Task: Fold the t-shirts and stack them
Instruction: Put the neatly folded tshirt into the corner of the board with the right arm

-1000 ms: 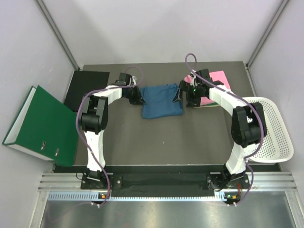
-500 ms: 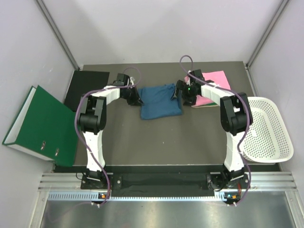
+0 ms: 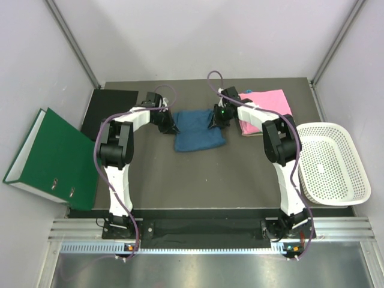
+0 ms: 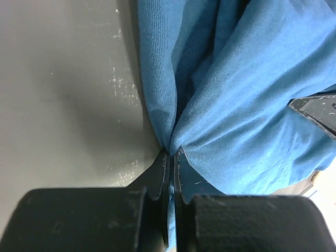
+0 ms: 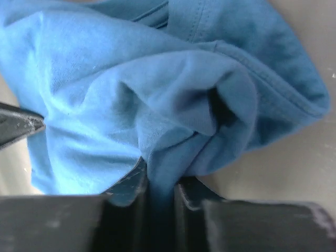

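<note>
With the left claw (image 4: 170, 157) and right claw (image 5: 157, 178) each clamped on opposite edges of the teal t-shirt (image 3: 198, 132) lying mid-rear on the counter (image 3: 210, 174), raise both evenly and hold the cloth taut for folding.

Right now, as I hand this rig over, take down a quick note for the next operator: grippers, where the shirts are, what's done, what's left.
Grippers: the left gripper is shut on the left edge of the blue t-shirt. The right gripper is shut on a fold at its right edge.
Shirts: the blue t-shirt lies in a rough rectangle at the far middle of the table, between the two grippers. The pink t-shirt lies to its right as a flat rectangle.
Done: the pink one looks folded.
Left: finish folding the blue one, then stack the two.
</note>
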Robot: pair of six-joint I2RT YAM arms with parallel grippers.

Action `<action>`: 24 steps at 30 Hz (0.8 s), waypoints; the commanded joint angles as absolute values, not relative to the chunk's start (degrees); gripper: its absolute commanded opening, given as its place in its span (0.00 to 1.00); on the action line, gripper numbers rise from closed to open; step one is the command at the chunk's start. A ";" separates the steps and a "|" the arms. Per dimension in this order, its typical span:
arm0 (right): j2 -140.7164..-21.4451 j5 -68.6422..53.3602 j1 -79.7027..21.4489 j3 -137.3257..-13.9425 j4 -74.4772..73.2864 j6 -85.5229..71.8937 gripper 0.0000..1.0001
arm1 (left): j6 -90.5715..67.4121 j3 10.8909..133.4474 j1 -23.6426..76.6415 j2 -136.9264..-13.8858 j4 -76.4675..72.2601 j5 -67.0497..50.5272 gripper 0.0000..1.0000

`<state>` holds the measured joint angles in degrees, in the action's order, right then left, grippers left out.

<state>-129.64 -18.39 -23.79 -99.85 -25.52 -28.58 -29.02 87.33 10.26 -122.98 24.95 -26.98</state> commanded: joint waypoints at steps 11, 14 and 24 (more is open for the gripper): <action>-122.69 1.56 -26.54 -120.36 -48.67 -9.94 0.03 | -24.87 92.12 5.98 -107.06 36.30 -15.47 0.98; -123.84 4.73 -26.46 -126.64 -52.46 -7.21 0.04 | -24.35 90.10 4.49 -105.56 36.65 -15.55 0.99; -117.69 5.80 -22.59 -124.80 -51.85 -4.84 0.04 | -25.75 79.90 4.22 -105.30 35.25 -17.14 0.99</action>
<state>-123.72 4.49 -24.95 -124.86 -51.48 -7.01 -25.39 83.20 3.90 -106.39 35.22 -16.91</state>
